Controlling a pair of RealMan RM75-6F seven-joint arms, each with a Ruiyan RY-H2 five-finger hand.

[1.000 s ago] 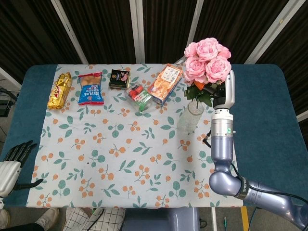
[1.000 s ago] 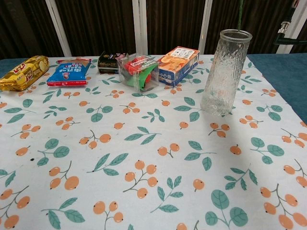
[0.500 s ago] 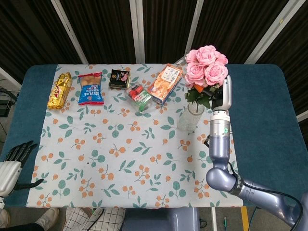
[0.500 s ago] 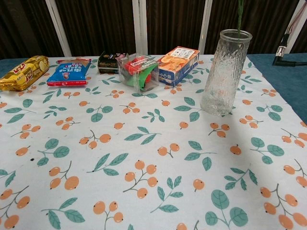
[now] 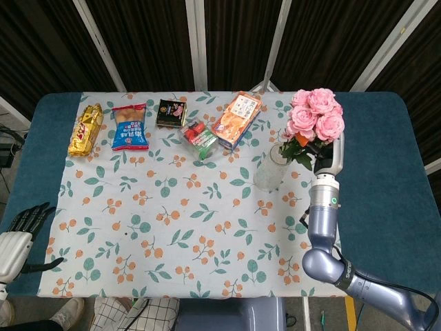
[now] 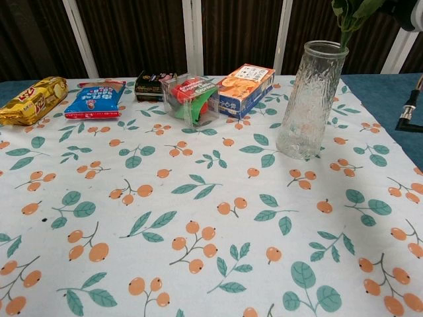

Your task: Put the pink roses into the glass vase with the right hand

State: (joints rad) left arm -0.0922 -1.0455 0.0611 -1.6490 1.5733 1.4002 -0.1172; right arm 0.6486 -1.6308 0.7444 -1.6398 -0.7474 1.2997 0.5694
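The pink roses [image 5: 315, 114] hang above the table's right side, their blooms up and to the right of the clear glass vase [image 5: 270, 167]. My right hand [image 5: 331, 156] grips the bunch from the right and is only partly hidden by the leaves. In the chest view the green stems and leaves [image 6: 350, 13] slant down from the upper right to the right rim of the vase [image 6: 309, 99]. The vase stands upright on the floral tablecloth [image 5: 172, 207]. My left hand [image 5: 17, 233] rests open off the table's near left corner, holding nothing.
A row of snacks lies along the far edge: a gold bag [image 5: 85, 129], a blue bag [image 5: 129, 127], a dark box [image 5: 171, 112], a clear box [image 5: 199, 137] and an orange box [image 5: 236, 118] just left of the vase. A cable plug [image 6: 408, 109] hangs at the right.
My right arm has swung to the right, carrying the roses from directly over the vase to its right side. The stems now tilt toward the vase rim. The left hand has not moved.
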